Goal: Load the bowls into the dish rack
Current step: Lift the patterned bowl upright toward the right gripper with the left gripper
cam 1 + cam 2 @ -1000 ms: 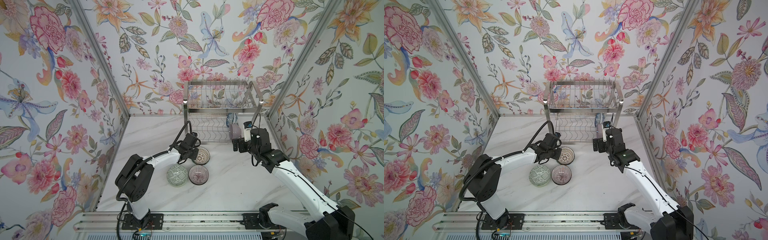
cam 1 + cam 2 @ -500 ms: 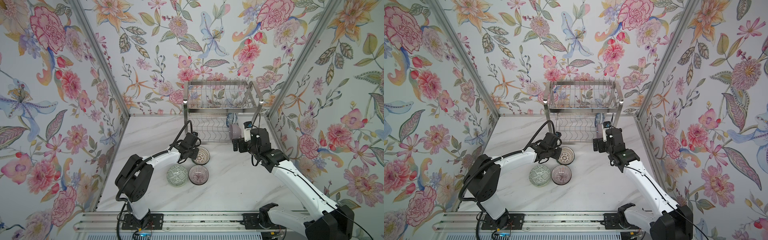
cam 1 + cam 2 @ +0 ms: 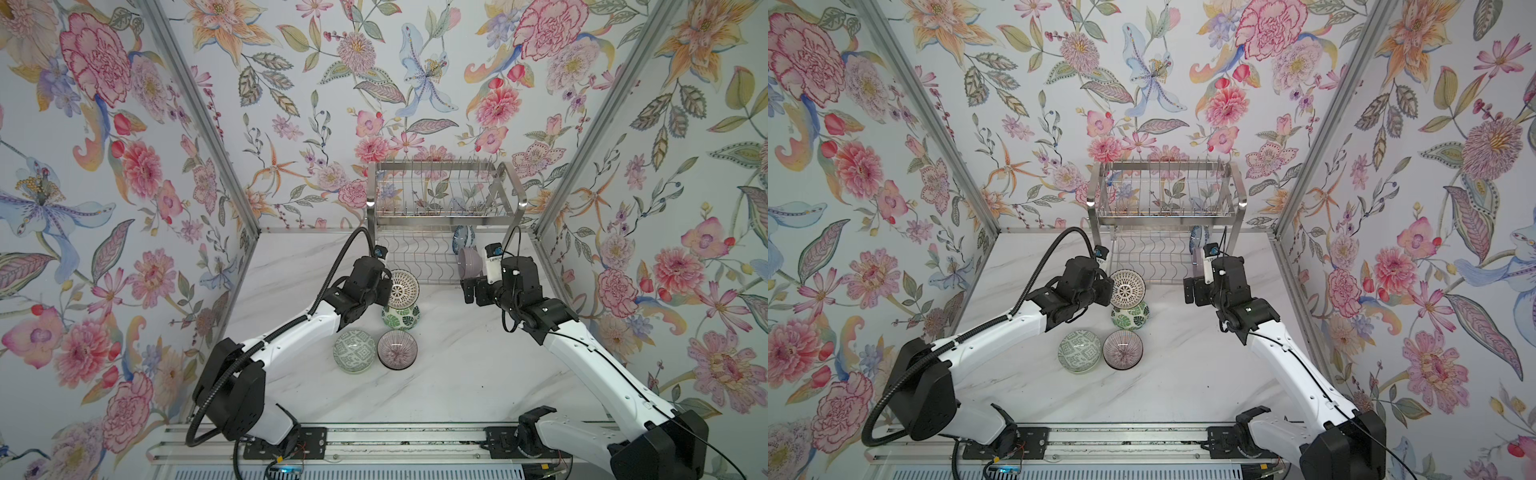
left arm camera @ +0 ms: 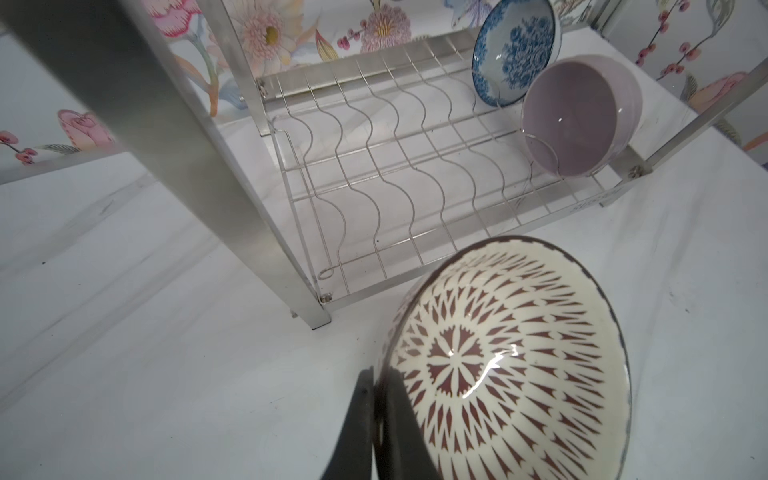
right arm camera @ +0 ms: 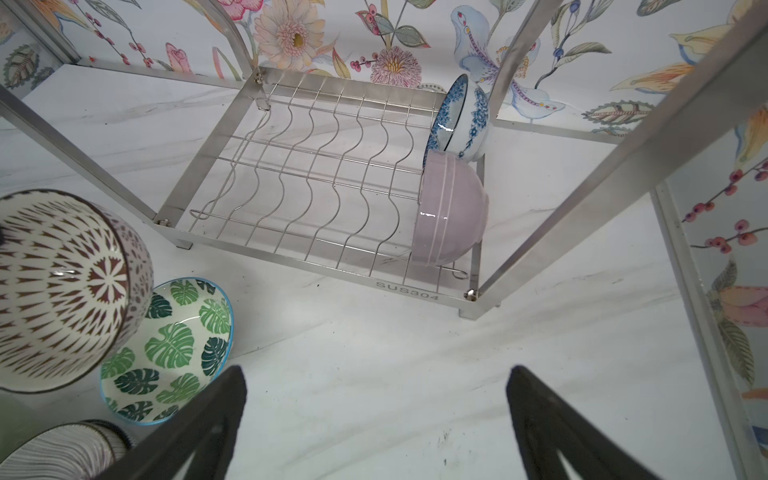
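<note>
In left wrist view, left pincer [image 4: 377, 399] pinching lattice bowl [image 4: 498, 365]

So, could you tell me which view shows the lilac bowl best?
Left wrist view: the lilac bowl shows its whole inside. The right wrist view shows its outside; the top left view most of it, the top right view only a small part.

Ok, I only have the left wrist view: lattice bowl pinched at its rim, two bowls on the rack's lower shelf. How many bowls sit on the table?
Observer: Three on the table: the green leaf bowl, the grey-green geometric bowl and the purple-lined bowl.
Operator: What is the right hand doing?
Observer: The right hand is open and empty, in front of the dish rack near the lilac bowl.
Operator: Is the lattice bowl clear of the others?
Observer: The lattice bowl hangs tilted just above the green leaf bowl; I cannot tell whether they touch.
</note>
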Tool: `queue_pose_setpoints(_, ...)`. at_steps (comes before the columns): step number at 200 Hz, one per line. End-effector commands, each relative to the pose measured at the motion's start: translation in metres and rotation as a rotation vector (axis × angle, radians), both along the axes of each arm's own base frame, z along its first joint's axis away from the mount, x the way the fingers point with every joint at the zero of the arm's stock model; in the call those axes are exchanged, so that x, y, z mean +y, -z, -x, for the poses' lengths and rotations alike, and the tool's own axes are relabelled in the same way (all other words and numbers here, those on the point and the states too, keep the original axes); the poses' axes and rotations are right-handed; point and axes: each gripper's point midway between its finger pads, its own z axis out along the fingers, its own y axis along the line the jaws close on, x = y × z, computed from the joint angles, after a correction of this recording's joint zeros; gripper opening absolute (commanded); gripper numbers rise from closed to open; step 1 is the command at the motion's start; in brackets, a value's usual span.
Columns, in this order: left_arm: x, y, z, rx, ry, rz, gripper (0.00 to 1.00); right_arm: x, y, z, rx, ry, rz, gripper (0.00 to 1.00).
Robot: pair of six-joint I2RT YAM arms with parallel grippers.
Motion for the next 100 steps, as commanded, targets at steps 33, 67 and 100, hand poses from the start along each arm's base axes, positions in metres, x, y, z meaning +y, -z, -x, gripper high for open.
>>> queue_pose_setpoints(33,0.016,-0.080,-0.004,-0.298,-0.100,0.205,0.00,0.051,-0.057,0.007,-0.094,-0.179,-0.237,0.99)
queue_pose_setpoints(67,0.007,-0.102,-0.005,-0.372,-0.099,0.289,0.00,0.087,-0.076,0.010,-0.126,-0.254,-0.282,0.99)
queue_pose_setpoints(100,-0.016,-0.113,0.000,-0.414,-0.067,0.329,0.00,0.117,-0.084,0.014,-0.139,-0.297,-0.305,0.99)
